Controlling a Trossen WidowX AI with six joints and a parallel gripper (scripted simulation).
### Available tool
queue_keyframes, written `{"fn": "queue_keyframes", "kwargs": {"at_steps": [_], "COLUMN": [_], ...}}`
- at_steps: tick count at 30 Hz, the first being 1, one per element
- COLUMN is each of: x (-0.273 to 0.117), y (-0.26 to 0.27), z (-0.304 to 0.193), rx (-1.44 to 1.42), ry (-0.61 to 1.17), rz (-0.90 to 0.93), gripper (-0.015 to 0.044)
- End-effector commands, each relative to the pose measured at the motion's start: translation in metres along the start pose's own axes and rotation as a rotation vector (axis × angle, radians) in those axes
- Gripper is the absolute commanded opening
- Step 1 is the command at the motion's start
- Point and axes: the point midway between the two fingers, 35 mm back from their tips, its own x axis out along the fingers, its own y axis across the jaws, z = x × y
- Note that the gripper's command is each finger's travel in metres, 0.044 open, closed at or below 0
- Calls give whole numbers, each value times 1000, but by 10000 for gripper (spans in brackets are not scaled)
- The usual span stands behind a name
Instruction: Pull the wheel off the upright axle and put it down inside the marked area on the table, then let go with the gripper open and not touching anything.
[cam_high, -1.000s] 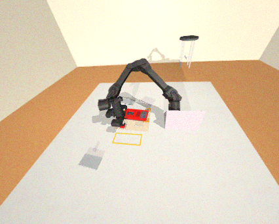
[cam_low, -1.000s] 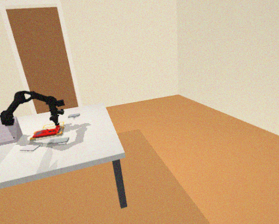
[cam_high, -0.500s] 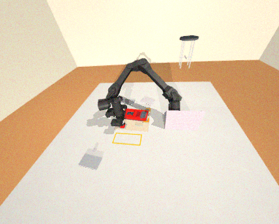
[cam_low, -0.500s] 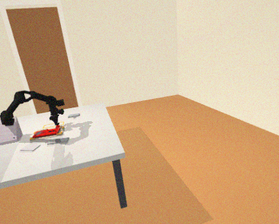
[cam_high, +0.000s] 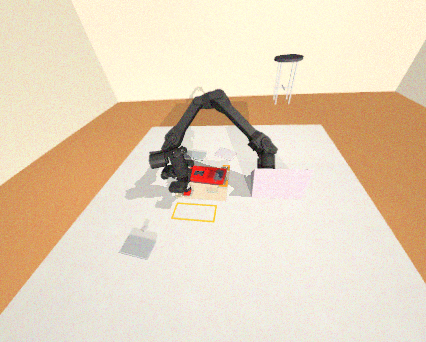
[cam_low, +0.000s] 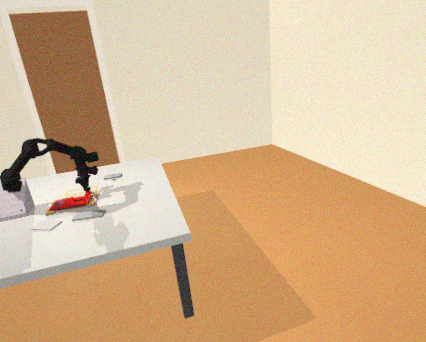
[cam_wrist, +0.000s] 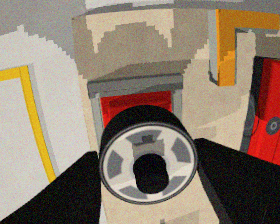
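Observation:
The wheel (cam_wrist: 115, 187) is a black tyre with a pale spoked hub and a dark centre, seen in the wrist view from above. My gripper (cam_high: 184, 189) (cam_low: 87, 190) (cam_wrist: 146, 155) is shut on it, one black finger on each side. The wheel sits over a red block (cam_wrist: 135, 101) in a grey frame on the beige board (cam_high: 215, 194) (cam_wrist: 205, 105). The axle is hard to make out in the dark hub. The marked area, a yellow outline (cam_high: 195, 204) (cam_wrist: 38, 125), lies on the table beside the board.
A red panel (cam_high: 210, 175) (cam_low: 70, 202) (cam_wrist: 265, 145) with dark parts lies beside the wheel, with an orange bracket (cam_high: 227, 175) (cam_wrist: 226, 55) nearby. A grey plate (cam_high: 138, 245) lies beyond the marked area. A pale pink box (cam_high: 282, 184) stands by the arm's base. Flat plates lie behind the board.

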Motion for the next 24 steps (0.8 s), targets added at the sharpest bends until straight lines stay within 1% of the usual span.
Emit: {"fn": "queue_keyframes", "kwargs": {"at_steps": [1,24], "x": [-7,-15], "y": [1,1], "z": [0,0], "rx": [-11,-12], "ry": [-6,-7], "rz": [0,0], "gripper": [0,0]}}
